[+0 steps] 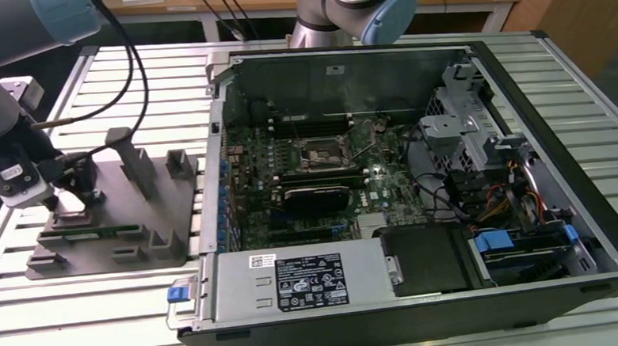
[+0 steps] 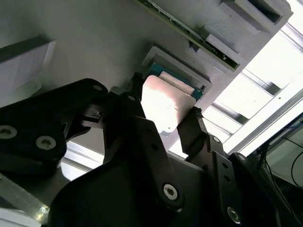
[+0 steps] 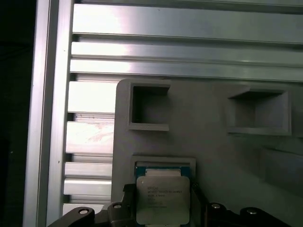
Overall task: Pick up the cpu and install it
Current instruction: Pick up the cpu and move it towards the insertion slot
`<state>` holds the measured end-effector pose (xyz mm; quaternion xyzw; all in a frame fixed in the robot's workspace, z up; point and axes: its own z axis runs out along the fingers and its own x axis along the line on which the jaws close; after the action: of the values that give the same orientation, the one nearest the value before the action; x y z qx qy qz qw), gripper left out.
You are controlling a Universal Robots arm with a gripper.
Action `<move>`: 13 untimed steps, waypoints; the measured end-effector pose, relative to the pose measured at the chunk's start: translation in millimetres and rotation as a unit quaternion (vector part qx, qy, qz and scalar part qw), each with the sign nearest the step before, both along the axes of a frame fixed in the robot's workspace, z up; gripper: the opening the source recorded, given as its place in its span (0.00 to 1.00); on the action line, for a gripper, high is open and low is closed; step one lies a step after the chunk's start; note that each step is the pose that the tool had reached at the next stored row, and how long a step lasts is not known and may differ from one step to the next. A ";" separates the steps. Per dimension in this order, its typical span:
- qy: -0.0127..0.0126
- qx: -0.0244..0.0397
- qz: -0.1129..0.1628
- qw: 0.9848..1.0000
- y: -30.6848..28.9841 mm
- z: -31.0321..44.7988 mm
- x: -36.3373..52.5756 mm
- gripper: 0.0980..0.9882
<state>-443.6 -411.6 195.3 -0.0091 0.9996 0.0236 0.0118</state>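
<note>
second wrist view: gripper clamped on the cpu edges over the grey fixture; thin grip, chip could slip.

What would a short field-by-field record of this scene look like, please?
hand: fingers against two opposite edges of the cpu, above the grey fixture
cpu: silver top facing up, at its pocket in the fixture; whether it is lifted clear cannot be told
grey fixture: lies on the slatted metal table, on the exterior view's left of the case
computer case: lies open, motherboard exposed
task state: cpu gripped, not installed
</note>
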 end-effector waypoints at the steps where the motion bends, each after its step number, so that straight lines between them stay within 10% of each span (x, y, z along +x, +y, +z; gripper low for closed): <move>1: 0.000 0.000 0.000 1.000 0.0 1.6 0.0 0.50; 13: 0.000 0.000 0.000 1.000 0.0 15.4 0.0 0.50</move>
<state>-443.5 -411.6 210.7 -0.0091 0.9996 0.0236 0.0121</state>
